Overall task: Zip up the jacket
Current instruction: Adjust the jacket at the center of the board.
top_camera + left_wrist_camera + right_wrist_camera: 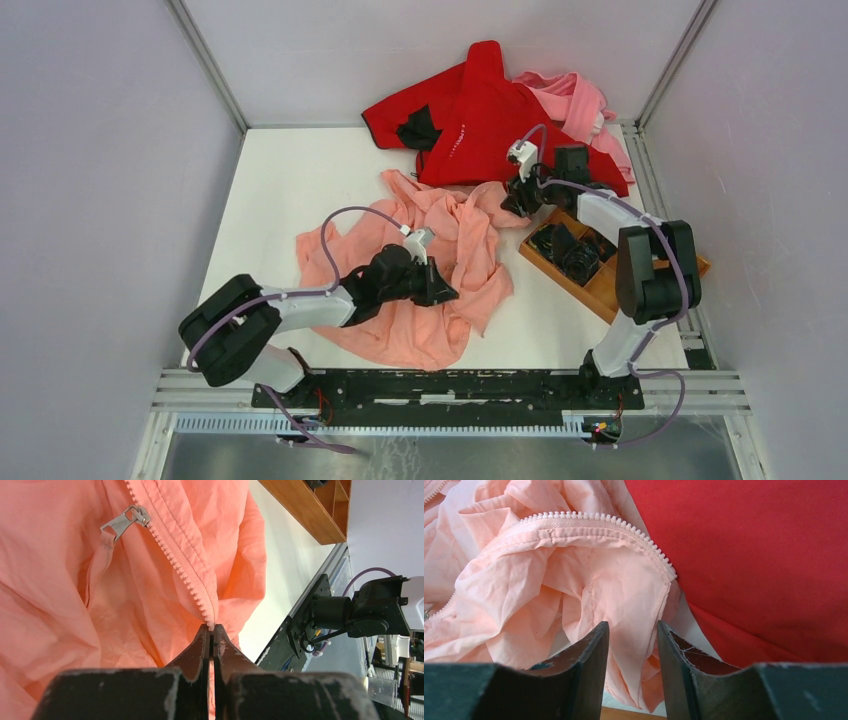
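Jacket: The salmon jacket [405, 335] lies crumpled and unzipped at the middle of the white table [290, 180]. Its far right corner reaches the red garment [480, 110].
Left gripper: The left gripper [211, 629] is clamped on the jacket's front edge. Its fingers are pressed together at the lower end of a row of teeth [182, 565], with the zipper tape pinched between the tips.
Pull: A silver pull [122, 522] sits at the upper end of that row. It is tilted and lies flat against the fabric, well apart from the pinch.
Right gripper: The right gripper [633, 630] hangs over the jacket's far right corner, beside the red garment. Its fingers stand apart with a fold of salmon cloth in the gap; whether either pad touches the cloth cannot be told. A second toothed edge [589, 519] curves across the fabric just beyond the fingertips.
Red garment: It is heaped at the far edge of the table and rises against the back wall. A pink garment [585, 100] is bunched at its right side.
Tray: A wooden tray [600, 290] sits on the table right of the jacket, partly under the right arm. Dark items lie in some of its compartments.
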`<state>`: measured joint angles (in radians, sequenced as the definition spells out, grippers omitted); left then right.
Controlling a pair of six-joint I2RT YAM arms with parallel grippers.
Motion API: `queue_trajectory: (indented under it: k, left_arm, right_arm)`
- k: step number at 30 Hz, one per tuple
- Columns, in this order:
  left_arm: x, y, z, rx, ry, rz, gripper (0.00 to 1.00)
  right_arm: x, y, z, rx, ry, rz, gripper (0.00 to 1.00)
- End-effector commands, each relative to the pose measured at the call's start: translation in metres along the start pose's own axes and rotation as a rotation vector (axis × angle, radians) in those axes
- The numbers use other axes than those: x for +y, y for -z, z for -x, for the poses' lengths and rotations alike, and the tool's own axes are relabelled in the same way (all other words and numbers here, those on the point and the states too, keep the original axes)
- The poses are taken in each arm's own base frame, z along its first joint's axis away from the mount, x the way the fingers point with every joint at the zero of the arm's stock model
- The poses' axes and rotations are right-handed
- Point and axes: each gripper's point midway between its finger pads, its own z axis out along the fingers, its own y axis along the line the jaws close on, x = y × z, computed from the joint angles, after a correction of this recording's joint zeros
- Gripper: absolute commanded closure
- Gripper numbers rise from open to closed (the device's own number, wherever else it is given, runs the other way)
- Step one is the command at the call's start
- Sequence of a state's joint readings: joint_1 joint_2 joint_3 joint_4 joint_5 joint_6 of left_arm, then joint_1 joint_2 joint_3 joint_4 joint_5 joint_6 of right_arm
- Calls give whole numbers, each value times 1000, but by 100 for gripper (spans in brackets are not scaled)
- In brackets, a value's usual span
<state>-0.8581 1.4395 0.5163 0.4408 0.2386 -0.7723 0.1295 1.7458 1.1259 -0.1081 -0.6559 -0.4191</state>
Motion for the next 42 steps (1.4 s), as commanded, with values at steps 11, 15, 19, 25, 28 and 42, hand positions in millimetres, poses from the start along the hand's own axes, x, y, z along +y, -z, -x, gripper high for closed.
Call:
queue_trajectory:
  k: [11,15,19,25,28,42]
  left_arm:
    - [-44,36,36,48,-120,-79,98]
    - [-50,58,40,103,-132,-54,98]
    - [-57,80,43,162,-140,-24,98]
    - [-66,100,38,253,-116,-9,98]
    - [-60,101,24,328,-106,2,98]
    - [33,36,-30,572,-63,184,93]
  right_arm:
    - [-11,9,56,-114,87,-38,100]
    - [-13,40,88,-189,177,-101,100]
    - [-17,74,117,-237,276,-197,100]
    - [-16,95,130,-243,357,-254,100]
    - [-19,99,129,-237,370,-288,100]
    - [-29,82,122,-217,346,-346,100]
